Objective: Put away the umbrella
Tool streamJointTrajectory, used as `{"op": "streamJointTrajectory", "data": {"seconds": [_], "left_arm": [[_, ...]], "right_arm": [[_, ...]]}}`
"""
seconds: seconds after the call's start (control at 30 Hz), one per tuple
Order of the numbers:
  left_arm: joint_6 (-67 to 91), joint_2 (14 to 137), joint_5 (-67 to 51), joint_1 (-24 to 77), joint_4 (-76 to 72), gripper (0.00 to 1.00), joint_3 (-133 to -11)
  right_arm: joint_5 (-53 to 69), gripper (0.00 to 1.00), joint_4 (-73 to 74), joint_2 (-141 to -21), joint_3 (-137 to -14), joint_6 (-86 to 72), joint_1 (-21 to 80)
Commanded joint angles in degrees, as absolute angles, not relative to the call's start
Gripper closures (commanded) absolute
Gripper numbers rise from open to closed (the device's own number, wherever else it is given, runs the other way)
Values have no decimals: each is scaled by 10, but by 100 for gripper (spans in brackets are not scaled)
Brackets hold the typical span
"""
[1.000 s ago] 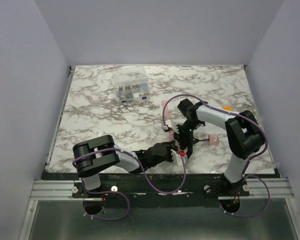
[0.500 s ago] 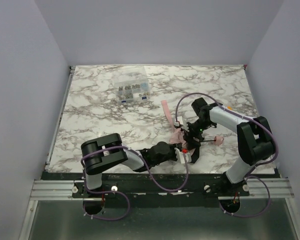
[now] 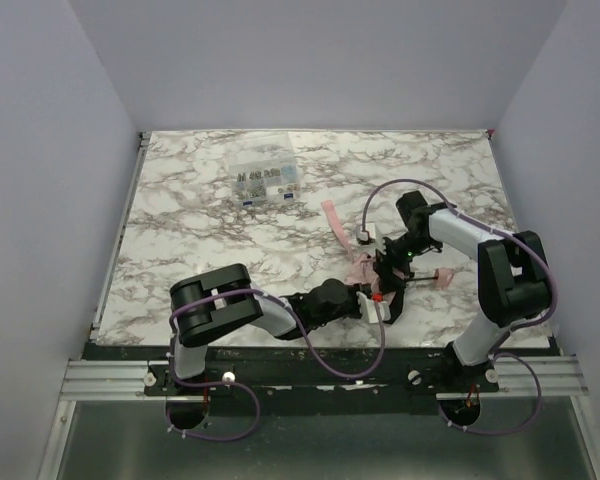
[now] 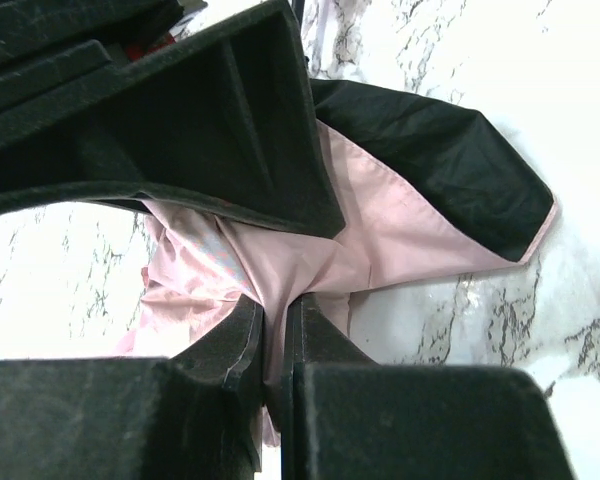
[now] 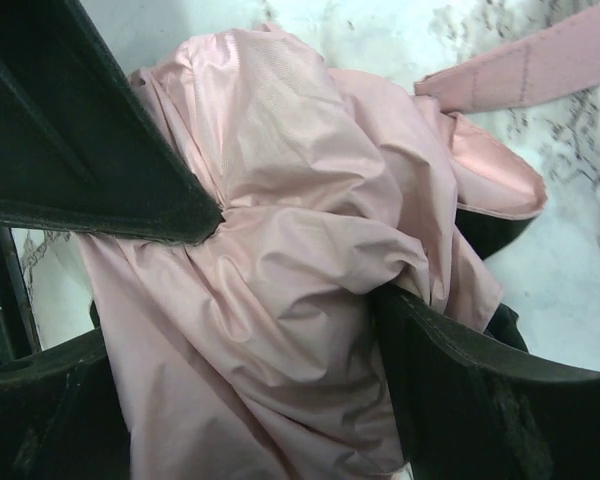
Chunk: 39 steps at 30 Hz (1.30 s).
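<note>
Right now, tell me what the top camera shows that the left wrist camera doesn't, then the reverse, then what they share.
Only the top camera shows the clear parts box at the far side of the table, the loose pink strap, and the right gripper over the fabric. Only the left wrist camera shows the left gripper pinching a fold of fabric, and the fabric's black underside. Both show the umbrella, crumpled on the marble.

We see the umbrella (image 5: 280, 130), crumpled pink fabric, filling the gap of the right tool (image 5: 298, 255) and touching both black fingers (image 5: 80, 150), which stand wide apart. Its pink strap (image 5: 540, 65) crosses the marble tabletop (image 5: 580, 260) beyond.
</note>
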State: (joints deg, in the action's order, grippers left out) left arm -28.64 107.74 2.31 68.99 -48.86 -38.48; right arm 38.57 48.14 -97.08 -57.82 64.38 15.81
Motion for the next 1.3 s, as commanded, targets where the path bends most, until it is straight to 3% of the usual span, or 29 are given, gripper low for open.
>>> {"op": "streamJointTrajectory", "data": {"seconds": [0.0, 0.37, 0.43, 0.5, 0.57, 0.67, 0.73, 0.8, 1.0, 1.13, 1.27], "left_arm": [[-232, 1153, -82, 705, -227, 100, -354], [-233, 1159, -96, 705, -207, 100, -365], [-231, 1149, -95, 704, -206, 100, -363], [-220, 1126, -88, 699, -219, 100, -354], [-203, 1093, -77, 691, -241, 87, -340], [-197, 1028, -47, 689, -264, 51, -327], [-202, 985, -29, 689, -268, 17, -327], [-211, 940, -21, 688, -268, 2, -326], [-147, 751, 21, 676, -349, 1, -225], [46, 623, -17, 611, -379, 2, -137], [254, 583, -64, 507, -318, 2, -123]], "right_arm": [[395, 22, 453, -964, -616, 654, 127], [359, 24, 426, -928, -534, 718, 125], [344, 36, 419, -930, -512, 738, 126], [339, 58, 431, -945, -508, 755, 125], [333, 66, 440, -957, -506, 766, 128], [314, 72, 433, -959, -489, 773, 145], [293, 75, 422, -957, -478, 769, 172], [282, 77, 417, -956, -471, 763, 194], [276, 79, 404, -953, -463, 752, 231], [264, 79, 375, -936, -440, 756, 264], [259, 79, 358, -931, -436, 758, 285]]}}
